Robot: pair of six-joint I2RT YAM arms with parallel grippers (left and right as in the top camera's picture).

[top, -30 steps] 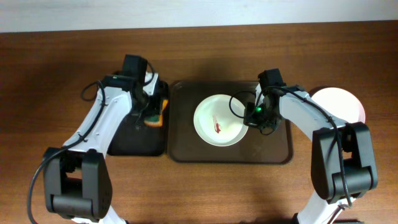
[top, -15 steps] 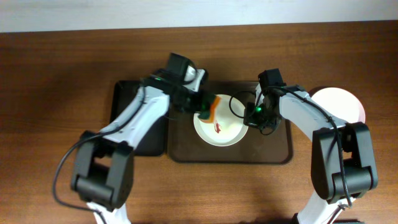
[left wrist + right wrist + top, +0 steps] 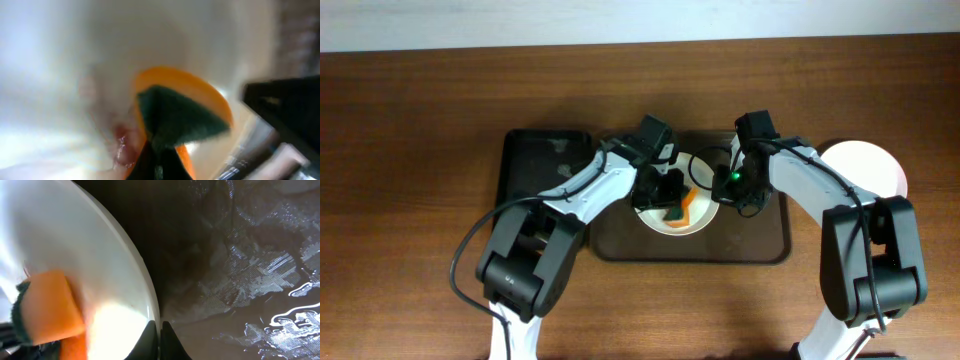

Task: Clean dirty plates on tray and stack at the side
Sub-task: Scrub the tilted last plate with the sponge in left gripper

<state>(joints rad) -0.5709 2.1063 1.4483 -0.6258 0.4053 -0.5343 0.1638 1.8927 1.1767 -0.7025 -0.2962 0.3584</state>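
On the left a black tray [image 3: 535, 160] is left bare; the left gripper [image 3: 672, 200] is clenched on an orange and green sponge [image 3: 177, 117], which is pressed into the middle of the plate [image 3: 75, 245] on the brown tray [image 3: 760, 235]; a reddish smear [image 3: 122, 145] is seen beside it; the plate's right rim is pinched by the right gripper [image 3: 728, 188]; a clean plate [image 3: 870, 165] lies on the table at far right; if the sponge is pushed too hard, the plate could be levered out of that thin pinch, or sauce merely spread about; half a second earlier the sponge was at the plate's upper left edge and the streak lay uncovered, while the right gripper is unmoved
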